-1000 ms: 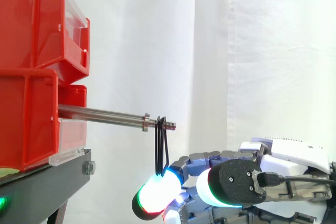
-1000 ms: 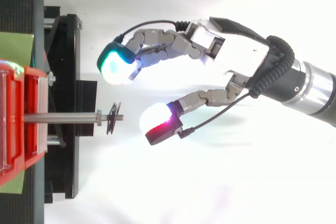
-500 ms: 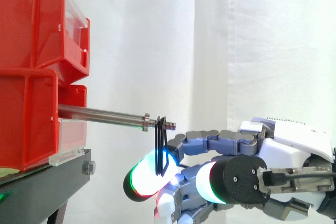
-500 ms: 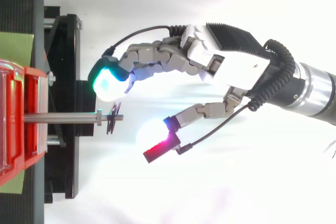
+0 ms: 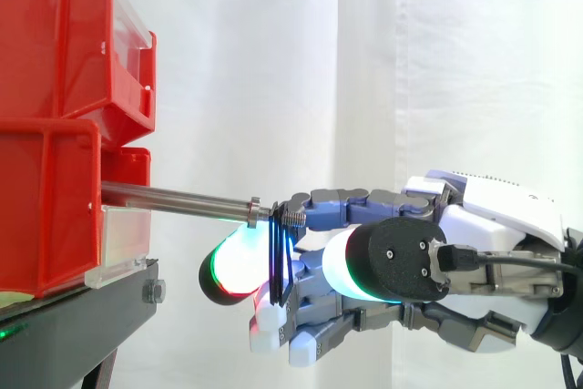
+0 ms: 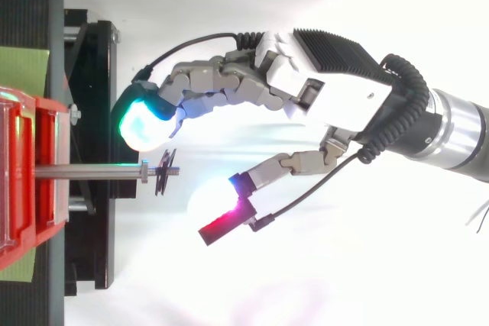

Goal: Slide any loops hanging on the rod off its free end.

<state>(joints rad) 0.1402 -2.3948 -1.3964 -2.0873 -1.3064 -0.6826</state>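
Black loops (image 5: 279, 261) hang at rod (image 5: 173, 197) end in side view; top view adds hand (image 6: 336, 97) with fingers spread, straddling tip.

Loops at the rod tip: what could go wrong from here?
1. The loops hang on the threaded end of the rod, just outside its collar; the threads may snag them.
2. In the top view the robot hand is open, fingertips either side of the rod and apart from the loops; closing could clamp the rod or miss the thin loops.
3. One pad lies level with the collar, near the black stand; it might catch there when pulling out.
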